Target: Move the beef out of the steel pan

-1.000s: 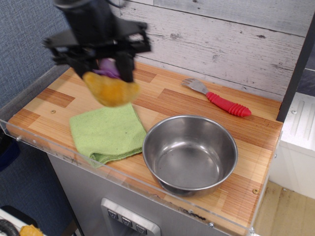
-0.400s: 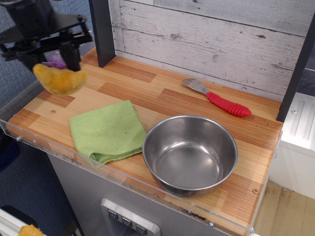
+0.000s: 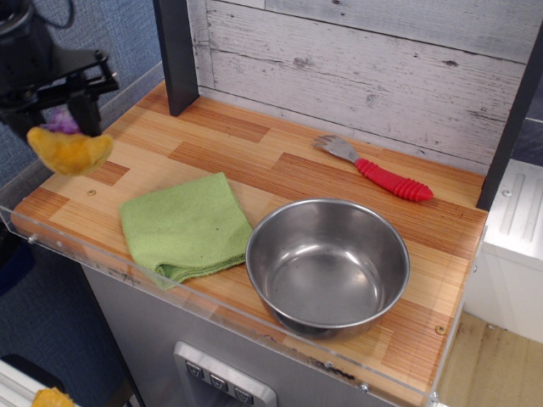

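The beef (image 3: 69, 151), a mustard-orange lump with purple bits on top, hangs in my black gripper (image 3: 59, 120) at the far left, above the left end of the counter. The gripper is shut on it and holds it clear of the wood. The steel pan (image 3: 327, 264), a round shiny bowl, stands empty at the front right of the counter, far from the gripper.
A folded green cloth (image 3: 185, 225) lies left of the pan. A fork with a red handle (image 3: 377, 175) lies at the back. A dark post (image 3: 176, 52) stands at the back left. A clear plastic lip (image 3: 127, 273) runs along the counter's front edge.
The gripper has carried the beef leftward and slightly down, from above the cloth to the counter's left end. The pan, cloth and fork have not moved.
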`<state>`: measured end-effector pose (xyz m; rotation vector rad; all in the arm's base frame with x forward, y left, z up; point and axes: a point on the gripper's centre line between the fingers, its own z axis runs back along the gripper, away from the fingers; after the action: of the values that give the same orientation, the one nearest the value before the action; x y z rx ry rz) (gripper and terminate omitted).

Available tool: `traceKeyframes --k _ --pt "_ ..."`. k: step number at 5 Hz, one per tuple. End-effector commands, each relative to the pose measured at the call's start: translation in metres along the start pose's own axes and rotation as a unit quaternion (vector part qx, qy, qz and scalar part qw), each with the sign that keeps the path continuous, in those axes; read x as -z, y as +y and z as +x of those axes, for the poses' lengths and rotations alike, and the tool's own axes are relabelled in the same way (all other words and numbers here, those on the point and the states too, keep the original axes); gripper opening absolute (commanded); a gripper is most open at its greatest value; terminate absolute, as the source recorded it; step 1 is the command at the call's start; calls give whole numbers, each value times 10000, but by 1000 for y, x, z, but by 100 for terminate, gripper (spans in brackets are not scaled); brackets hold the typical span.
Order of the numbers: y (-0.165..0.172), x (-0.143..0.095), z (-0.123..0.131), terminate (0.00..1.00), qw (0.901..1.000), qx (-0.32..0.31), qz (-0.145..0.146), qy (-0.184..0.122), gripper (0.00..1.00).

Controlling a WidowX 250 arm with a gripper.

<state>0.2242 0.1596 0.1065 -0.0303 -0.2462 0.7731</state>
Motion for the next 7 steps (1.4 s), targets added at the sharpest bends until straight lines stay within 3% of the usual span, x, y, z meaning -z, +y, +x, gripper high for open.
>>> traceKeyframes --k 1,2,3,6,7 --pt "30 15 21 0 9989 -307 330 -163 0" --pt "40 26 30 0 9982 -343 438 -218 0" --pt "39 40 37 0 9976 -451 367 -363 0" --pt "18 81 29 0 9974 -398 562 -190 0" --pt "20 79 25 0 9957 -626 637 -230 100"
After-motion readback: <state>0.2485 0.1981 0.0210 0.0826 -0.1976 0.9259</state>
